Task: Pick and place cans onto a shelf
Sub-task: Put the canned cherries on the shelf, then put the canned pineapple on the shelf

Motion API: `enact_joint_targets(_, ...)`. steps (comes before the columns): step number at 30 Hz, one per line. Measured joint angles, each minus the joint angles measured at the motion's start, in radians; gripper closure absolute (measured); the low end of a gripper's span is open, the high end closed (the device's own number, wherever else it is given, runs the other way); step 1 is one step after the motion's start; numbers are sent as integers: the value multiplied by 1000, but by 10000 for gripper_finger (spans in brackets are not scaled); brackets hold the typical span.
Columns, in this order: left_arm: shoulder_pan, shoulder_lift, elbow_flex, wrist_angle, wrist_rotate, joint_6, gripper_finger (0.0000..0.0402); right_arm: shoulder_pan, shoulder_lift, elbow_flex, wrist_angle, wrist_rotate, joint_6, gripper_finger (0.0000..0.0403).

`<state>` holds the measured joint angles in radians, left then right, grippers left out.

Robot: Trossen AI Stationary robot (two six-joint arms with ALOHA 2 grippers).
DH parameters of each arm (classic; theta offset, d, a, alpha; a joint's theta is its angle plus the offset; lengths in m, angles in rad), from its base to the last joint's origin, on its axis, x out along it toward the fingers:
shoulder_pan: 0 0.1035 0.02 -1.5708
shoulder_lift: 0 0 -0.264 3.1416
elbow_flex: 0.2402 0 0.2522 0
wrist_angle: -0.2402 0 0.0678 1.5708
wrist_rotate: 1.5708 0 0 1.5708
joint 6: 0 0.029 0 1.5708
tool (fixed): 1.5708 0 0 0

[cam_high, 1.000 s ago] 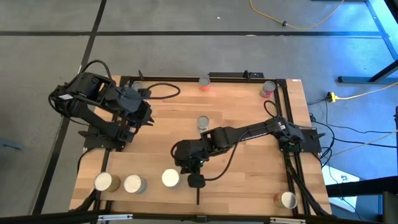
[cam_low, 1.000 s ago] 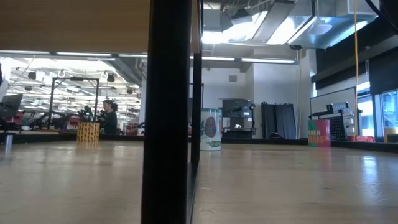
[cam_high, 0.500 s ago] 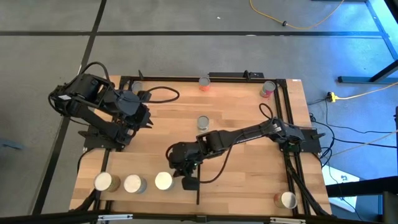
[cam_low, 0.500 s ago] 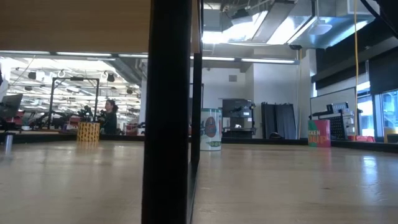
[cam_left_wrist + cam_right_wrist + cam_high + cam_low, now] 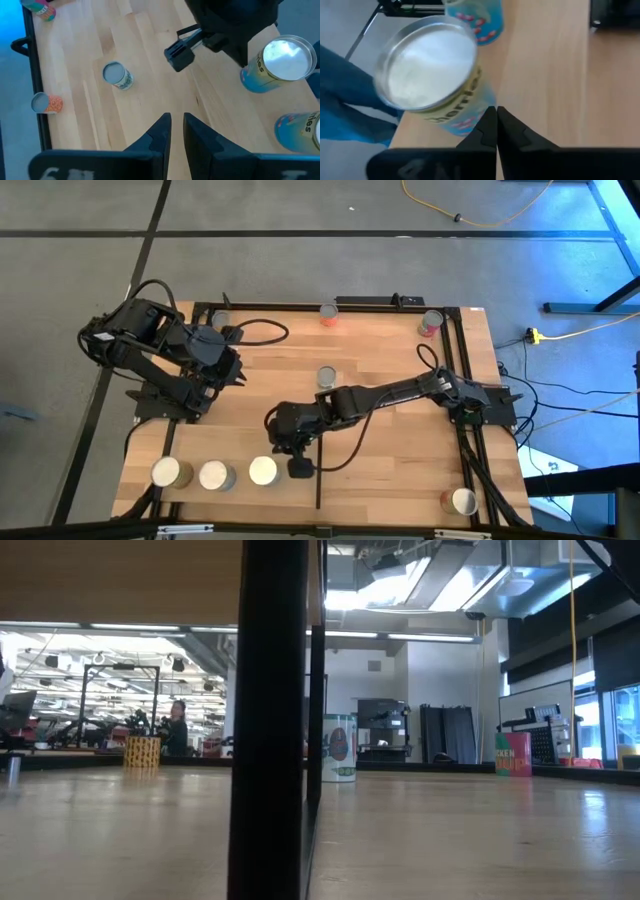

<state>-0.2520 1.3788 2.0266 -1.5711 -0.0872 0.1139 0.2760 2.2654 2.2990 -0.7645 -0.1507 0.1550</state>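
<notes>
Far person [image 5: 178,726] tiny, blue can [image 5: 299,131] edge-cropped

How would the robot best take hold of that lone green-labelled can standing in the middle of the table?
Probably from above, pinching the round side wall of the green can: it stands upright with open tabletop around it, and the right tool is nearest.

R gripper [image 5: 283,448] shut — L gripper [image 5: 237,370] shut.
</notes>
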Motion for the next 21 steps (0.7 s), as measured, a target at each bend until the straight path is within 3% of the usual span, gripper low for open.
enact_joint_targets(15, 0, 0, 0, 0, 0, -3, 360, -1, 40, 0, 45, -170, -30, 402)
enact_joint_targets(18, 0, 0, 0, 0, 0, -4, 360, -1, 43, 0, 35, -155, -25, 402)
enact_joint_targets(21, 0, 0, 0, 0, 0, -5, 360, 0, 43, 2, 22, -68, -8, 402)
